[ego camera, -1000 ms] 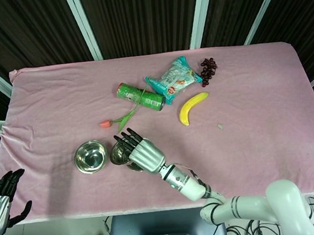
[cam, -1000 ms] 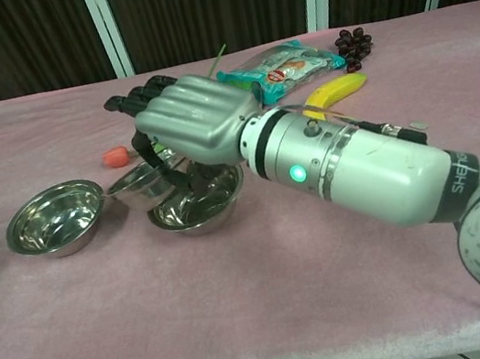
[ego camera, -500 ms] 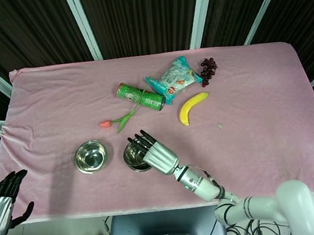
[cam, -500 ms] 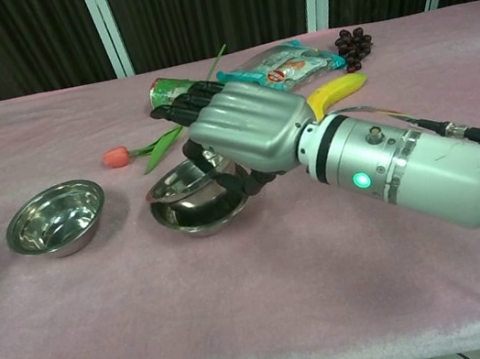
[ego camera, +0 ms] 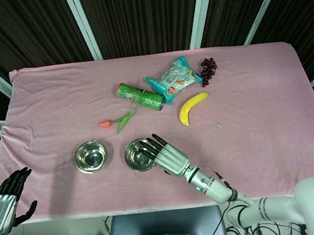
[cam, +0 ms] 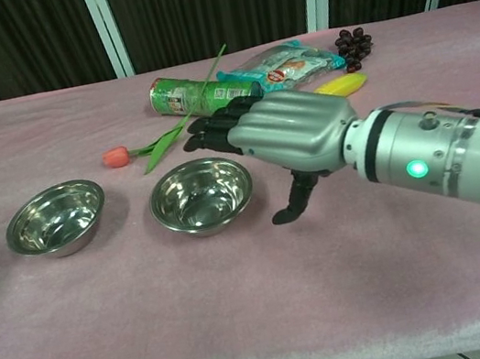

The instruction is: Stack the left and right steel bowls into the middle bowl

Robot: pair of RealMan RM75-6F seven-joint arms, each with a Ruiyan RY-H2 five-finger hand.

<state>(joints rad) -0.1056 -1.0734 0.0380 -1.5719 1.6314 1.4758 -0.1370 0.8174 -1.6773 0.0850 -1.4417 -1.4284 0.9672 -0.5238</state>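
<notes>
Two steel bowl positions show on the pink cloth. The left bowl (ego camera: 91,156) (cam: 54,219) stands alone. To its right, the middle bowl (ego camera: 139,154) (cam: 201,196) sits level, with another bowl nested in it as far as I can tell. My right hand (ego camera: 169,157) (cam: 292,131) hovers just right of that bowl's rim, with fingers stretched toward it and apart, holding nothing. My left hand (ego camera: 5,199) hangs off the table's near left corner, fingers spread and empty. It does not show in the chest view.
Behind the bowls lie a red tulip (ego camera: 118,121), a green can (ego camera: 139,97), a snack bag (ego camera: 173,78), dark grapes (ego camera: 208,70) and a banana (ego camera: 192,107). A small scrap (ego camera: 220,126) lies to the right of the banana.
My right hand let go of the bowl it held tilted over the middle bowl. That bowl has settled level inside, and the hand has drawn back to the right.
</notes>
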